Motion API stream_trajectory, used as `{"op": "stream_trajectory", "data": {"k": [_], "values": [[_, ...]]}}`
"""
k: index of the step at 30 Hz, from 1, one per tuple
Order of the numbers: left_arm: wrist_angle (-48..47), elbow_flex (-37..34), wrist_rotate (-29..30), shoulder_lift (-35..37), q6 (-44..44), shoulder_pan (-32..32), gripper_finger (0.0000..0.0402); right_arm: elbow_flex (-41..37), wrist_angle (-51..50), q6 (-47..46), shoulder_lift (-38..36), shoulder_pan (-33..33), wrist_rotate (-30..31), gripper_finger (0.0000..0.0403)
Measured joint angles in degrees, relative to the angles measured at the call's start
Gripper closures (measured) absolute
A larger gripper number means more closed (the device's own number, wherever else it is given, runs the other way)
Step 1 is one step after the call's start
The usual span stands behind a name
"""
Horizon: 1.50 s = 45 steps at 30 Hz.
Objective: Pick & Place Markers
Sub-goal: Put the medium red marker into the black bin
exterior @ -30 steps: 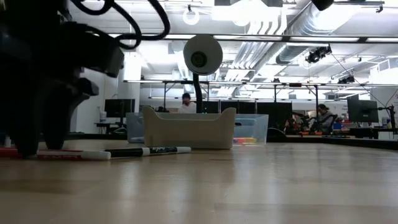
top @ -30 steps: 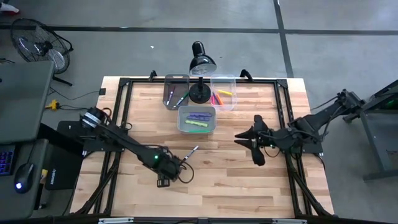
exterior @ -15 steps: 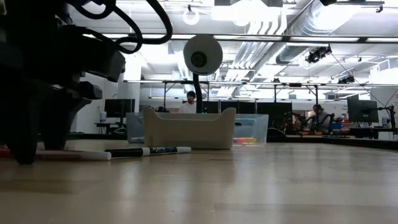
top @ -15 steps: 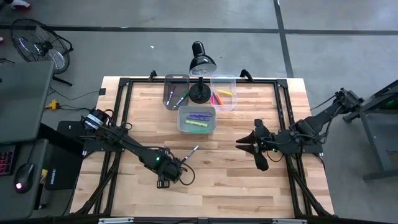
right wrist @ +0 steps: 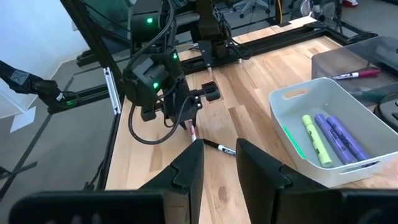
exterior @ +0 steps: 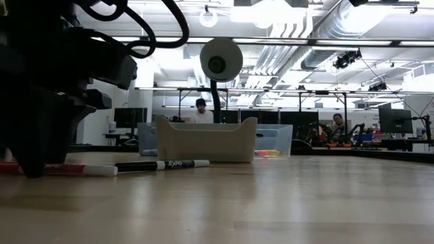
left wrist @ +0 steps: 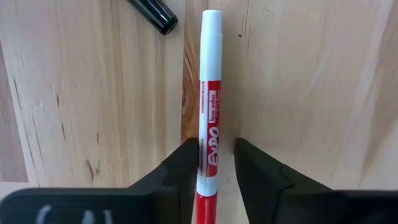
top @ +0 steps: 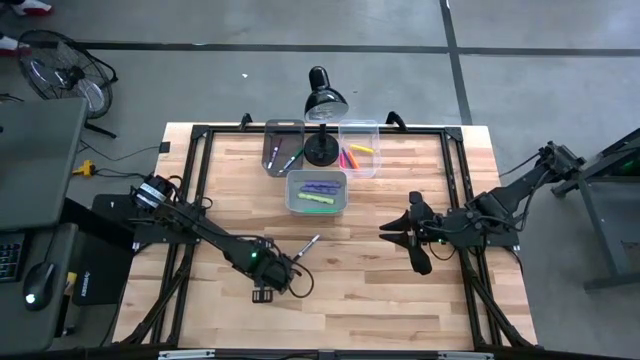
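Observation:
A red-and-white Expo marker (left wrist: 209,106) lies flat on the wood. My left gripper (left wrist: 216,155) is open and down at the table (exterior: 41,159), one finger on each side of the marker's barrel. A black marker (exterior: 163,164) lies just beyond it (top: 306,246). Purple and yellow-green markers (right wrist: 326,137) rest in the pale bin (top: 317,192). More markers lie in the two far bins. My right gripper (right wrist: 217,165) is open and hovers over the table's right half (top: 402,243), touching nothing. My left gripper comes from above, its fingers across the red marker's barrel near the label (left wrist: 208,152). One finger (left wrist: 186,162) sits right at the barrel's edge, and a sliver of wood shows before the other (left wrist: 249,162). I cannot tell whether it touches. The marker lies flat on the table.
A black desk lamp (top: 322,120) stands at the far edge between a dark bin (top: 283,147) and a clear bin (top: 359,148). A black frame rail (top: 200,180) runs around the tabletop. Bare wood (top: 350,290) lies toward the near edge. People move in the room behind.
My left gripper has sunk the last bit to the tabletop and now stands around the red marker. The black marker has rolled a little in place, so its label now faces the low camera.

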<state>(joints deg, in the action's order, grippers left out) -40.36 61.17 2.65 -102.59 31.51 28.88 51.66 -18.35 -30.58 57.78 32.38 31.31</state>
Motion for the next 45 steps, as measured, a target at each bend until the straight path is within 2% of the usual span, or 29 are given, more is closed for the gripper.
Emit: {"op": "stream_trajectory", "data": {"k": [18, 31, 34, 39, 45], "values": [[0.83, -0.11, -0.58, -0.04, 1.61, 0.0, 0.0368, 0.0, 0.02, 0.0, 0.0, 0.04, -0.09, 0.032], [1.09, -0.28, 0.03, 0.85, 3.28, -0.08, 0.037, 0.0, -7.2, -3.13, 0.0, 0.06, -0.33, 0.032], [2.21, -0.31, 1.02, 1.84, 3.45, -0.7, 0.037, 0.0, -10.67, -4.14, 0.0, 1.18, 1.77, 0.032], [1.63, 0.1, 2.74, 5.36, 3.55, -2.8, 0.037, 0.0, -14.28, -5.4, 0.0, 3.84, 9.04, 0.032], [1.42, 5.35, 7.83, 8.66, -0.26, -6.3, 0.0371, 0.0, -14.45, -5.42, 0.0, 4.17, 10.11, 0.032]]}}
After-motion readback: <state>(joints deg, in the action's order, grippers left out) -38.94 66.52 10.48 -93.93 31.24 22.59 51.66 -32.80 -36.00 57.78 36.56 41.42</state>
